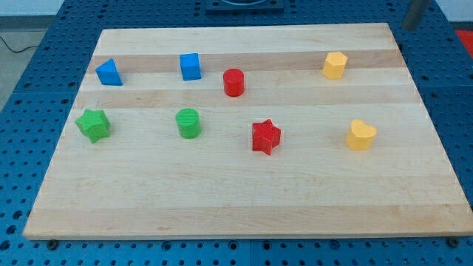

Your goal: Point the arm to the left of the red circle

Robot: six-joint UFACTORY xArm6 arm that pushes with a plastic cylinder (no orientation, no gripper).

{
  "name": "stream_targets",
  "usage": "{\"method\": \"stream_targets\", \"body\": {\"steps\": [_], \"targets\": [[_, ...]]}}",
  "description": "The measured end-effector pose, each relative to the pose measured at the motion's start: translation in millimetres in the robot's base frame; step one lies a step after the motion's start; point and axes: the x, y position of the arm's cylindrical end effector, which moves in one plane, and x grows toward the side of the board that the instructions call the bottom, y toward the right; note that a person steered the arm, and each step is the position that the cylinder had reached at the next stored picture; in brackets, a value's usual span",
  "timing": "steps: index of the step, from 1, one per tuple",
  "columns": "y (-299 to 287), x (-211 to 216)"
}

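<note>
Standing light and stiff near the blue cube (191,66), the red circle (233,82) is being judged easily nudged, my tip being shown at the view's top right corner.

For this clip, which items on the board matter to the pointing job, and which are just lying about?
Belongs to the job:
- red circle
- my tip, at the view's top right corner, off the board and far from every block

Lying about:
- blue triangle
- blue cube
- yellow hexagon
- green star
- green circle
- red star
- yellow heart
</note>
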Motion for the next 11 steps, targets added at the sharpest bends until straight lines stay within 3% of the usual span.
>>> {"method": "stream_targets", "body": {"steps": [3, 4, 5, 8, 9, 11], "targets": [[-34, 82], [-60, 131], [-109, 167], [-334, 216], [-397, 200], [-395, 159]]}}
